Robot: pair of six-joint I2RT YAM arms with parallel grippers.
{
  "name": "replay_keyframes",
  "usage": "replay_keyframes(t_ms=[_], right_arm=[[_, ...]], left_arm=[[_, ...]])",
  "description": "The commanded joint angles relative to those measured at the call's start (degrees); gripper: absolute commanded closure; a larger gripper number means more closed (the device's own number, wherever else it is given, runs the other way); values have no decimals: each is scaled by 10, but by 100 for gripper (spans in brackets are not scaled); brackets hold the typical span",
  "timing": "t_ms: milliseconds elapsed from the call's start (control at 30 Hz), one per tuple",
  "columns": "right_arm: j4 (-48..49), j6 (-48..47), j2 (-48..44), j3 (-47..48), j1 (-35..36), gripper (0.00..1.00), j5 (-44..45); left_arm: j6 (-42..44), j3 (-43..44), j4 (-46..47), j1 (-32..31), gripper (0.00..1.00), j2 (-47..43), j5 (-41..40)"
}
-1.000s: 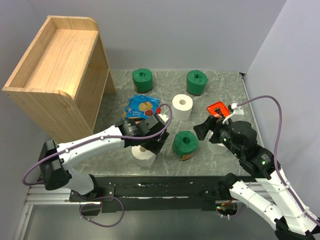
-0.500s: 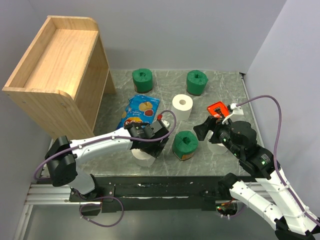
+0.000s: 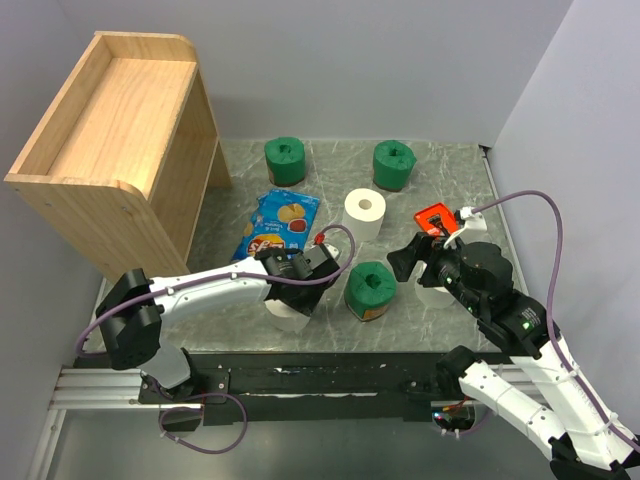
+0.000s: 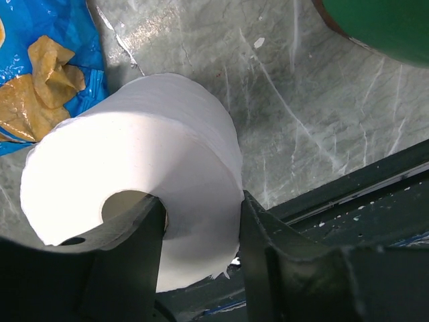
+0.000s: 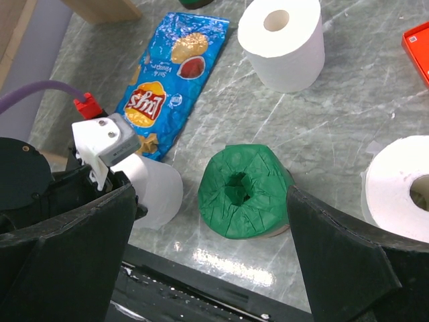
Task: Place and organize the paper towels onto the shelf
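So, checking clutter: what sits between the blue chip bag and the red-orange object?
One white paper towel roll standing on end; the top view shows it.

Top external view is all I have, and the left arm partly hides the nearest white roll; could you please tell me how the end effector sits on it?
Observer: The left wrist view shows the left end effector shut on the white paper towel roll, one finger in its hollow core, the other outside its wall.
Operator: Thank you. Is the right end effector holding anything?
Observer: No; the right wrist view shows the right end effector open and empty, a dark green roll framed between its fingers.
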Motion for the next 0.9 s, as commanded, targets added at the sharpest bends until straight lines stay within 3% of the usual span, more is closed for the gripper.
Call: replay_keyframes(t_ms=[0,267,600,733,867], right_arm=[[20,-9,-7,-3,2,0,13],[21,-9,-4,9,2,1,12],[24,-10,8,33,3,0,-2],[21,-6,0,33,3,1,-9],[15,-2,-10,31,3,1,-17]], left_arm=[[-13,22,0,-1,57,-18,-24],[15,178,-98,-1,59,-42,-98],[136,475,-160,17,64,10,-319],[205,595,-127,54,64,33,-364],[307,642,-47,86,63,38,-416]])
